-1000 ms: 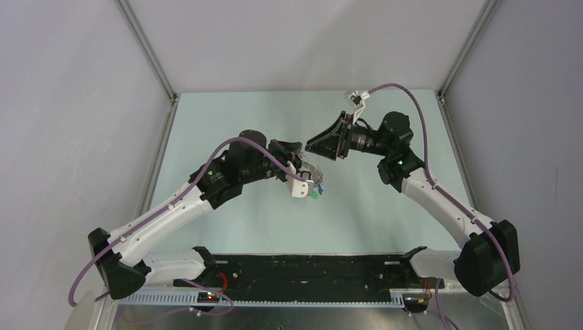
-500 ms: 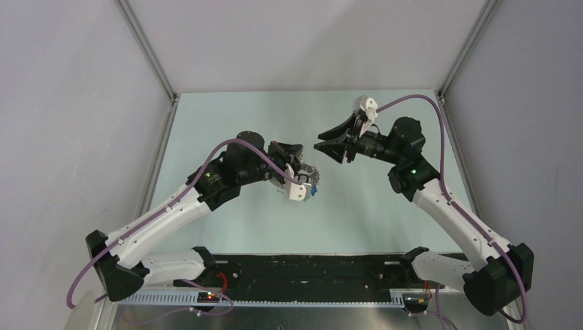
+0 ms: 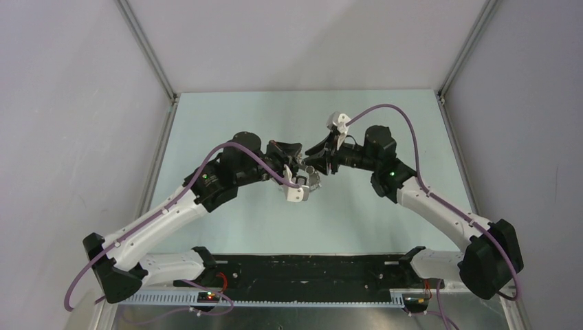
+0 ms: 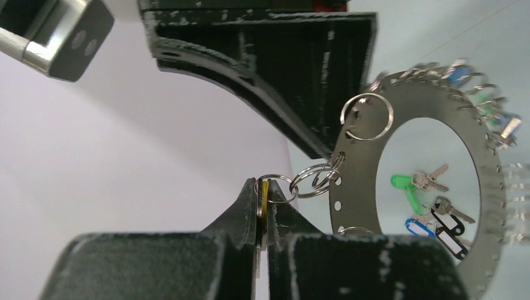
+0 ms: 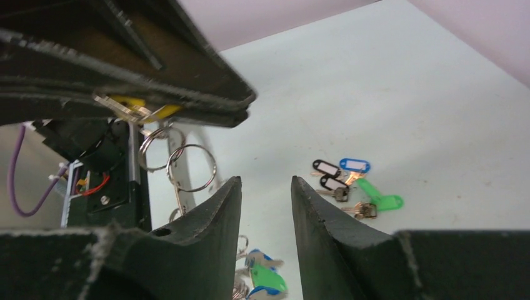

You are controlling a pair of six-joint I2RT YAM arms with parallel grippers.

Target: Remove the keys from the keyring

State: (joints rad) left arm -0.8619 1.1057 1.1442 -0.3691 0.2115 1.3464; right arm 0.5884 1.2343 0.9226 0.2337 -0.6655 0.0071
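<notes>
My left gripper [image 4: 264, 184] is shut on a flat metal key with a yellow tag [image 4: 265, 194]. A chain of small split rings [image 4: 312, 178] links that key to the broad grey keyring [image 4: 431, 103], which hangs in the air beside the fingers. Blue and green tagged keys [image 4: 484, 103] dangle from its far rim. My right gripper [image 5: 265, 184] is open and empty, just below the left fingers [image 5: 156, 81] and close to the keyring [image 5: 178, 187]. In the top view the two grippers [image 3: 302, 173] [image 3: 320, 159] almost meet over the table's middle.
Several loose keys with black, blue and green tags [image 5: 350, 181] lie on the pale table [image 5: 437, 94] beyond the right fingers; they also show through the keyring's hole in the left wrist view [image 4: 431, 203]. The right wrist camera [image 4: 59, 34] hangs nearby.
My right arm has swung left and down until its open gripper sits right against the left gripper. The left gripper has turned the keyring slightly; its coloured tags no longer show from above.
</notes>
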